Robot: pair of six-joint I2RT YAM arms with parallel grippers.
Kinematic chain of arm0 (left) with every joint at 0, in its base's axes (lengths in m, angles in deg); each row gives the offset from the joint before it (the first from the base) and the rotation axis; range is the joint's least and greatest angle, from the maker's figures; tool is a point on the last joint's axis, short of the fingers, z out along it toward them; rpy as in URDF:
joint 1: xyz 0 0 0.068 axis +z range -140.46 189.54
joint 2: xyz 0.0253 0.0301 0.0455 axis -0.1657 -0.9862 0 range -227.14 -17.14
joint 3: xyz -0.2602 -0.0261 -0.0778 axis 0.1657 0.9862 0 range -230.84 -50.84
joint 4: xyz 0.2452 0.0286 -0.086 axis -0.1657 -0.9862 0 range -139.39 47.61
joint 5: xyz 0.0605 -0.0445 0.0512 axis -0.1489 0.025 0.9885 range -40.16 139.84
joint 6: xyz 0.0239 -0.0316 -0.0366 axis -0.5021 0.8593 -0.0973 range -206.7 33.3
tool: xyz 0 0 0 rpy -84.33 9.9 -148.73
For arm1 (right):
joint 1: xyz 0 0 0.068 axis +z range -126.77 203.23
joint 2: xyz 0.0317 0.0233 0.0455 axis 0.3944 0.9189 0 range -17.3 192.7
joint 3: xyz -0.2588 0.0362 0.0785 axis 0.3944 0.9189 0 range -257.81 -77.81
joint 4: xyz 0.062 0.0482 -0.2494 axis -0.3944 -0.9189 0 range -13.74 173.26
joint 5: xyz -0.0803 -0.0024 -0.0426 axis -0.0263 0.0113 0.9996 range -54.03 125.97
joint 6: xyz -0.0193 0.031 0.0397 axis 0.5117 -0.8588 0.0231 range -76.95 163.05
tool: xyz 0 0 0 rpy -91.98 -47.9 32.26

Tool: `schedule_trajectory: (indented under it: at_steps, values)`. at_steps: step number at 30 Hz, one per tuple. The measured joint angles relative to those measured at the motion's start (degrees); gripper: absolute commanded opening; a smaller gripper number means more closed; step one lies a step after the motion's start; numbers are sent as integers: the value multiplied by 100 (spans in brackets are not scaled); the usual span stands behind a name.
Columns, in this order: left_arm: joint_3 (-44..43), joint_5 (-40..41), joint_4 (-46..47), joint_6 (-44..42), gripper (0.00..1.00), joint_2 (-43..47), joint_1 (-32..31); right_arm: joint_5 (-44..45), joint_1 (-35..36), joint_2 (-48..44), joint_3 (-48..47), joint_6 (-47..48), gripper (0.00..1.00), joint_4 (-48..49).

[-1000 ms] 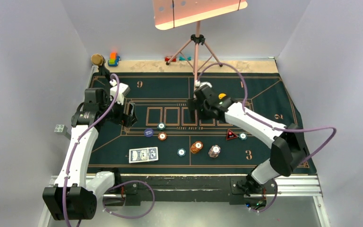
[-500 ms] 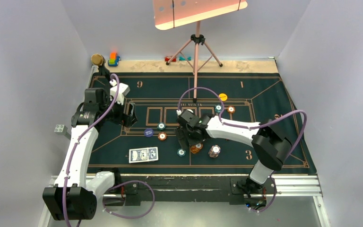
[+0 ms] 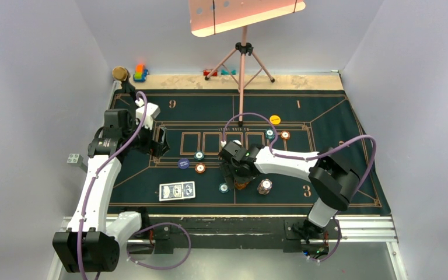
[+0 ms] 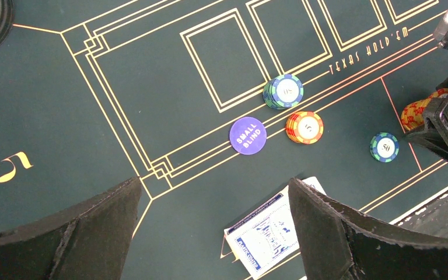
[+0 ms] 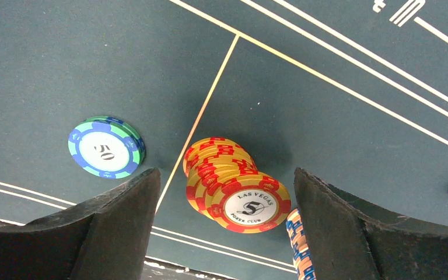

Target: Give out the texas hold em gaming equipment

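Fingers of right gripper (image 5: 228,230) held apart, orange chip stack (image 5: 236,189) flanked by them without contact, left gripper (image 4: 213,230) fingers likewise spread above green surface (image 4: 122,87).

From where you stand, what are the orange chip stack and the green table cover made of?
Orange chip stack: probably hard plastic or clay composite, matte, with crisp moulded edge stripes. Table cover: likely felt cloth, dull, glare-free, with printed gold lines.

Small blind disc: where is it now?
In the top view the small blind disc lies left of centre on the felt, just left of a teal chip stack and an orange chip stack, beyond the playing cards.
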Motion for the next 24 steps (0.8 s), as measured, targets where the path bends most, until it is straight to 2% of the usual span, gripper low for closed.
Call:
schedule_trajectory:
  at_steps: [6,11,20,24]
  values:
    - [0,0,2,0,100,2,0,-2,7,0,22,-50,71,-9]
    - [0,2,4,0,100,7,0,2,42,0,22,-85,51,-13]
    - [0,0,2,-2,100,7,0,26,48,0,20,-127,38,-57]
    - [0,0,2,-2,100,7,0,44,63,-2,-13,-129,28,-109]
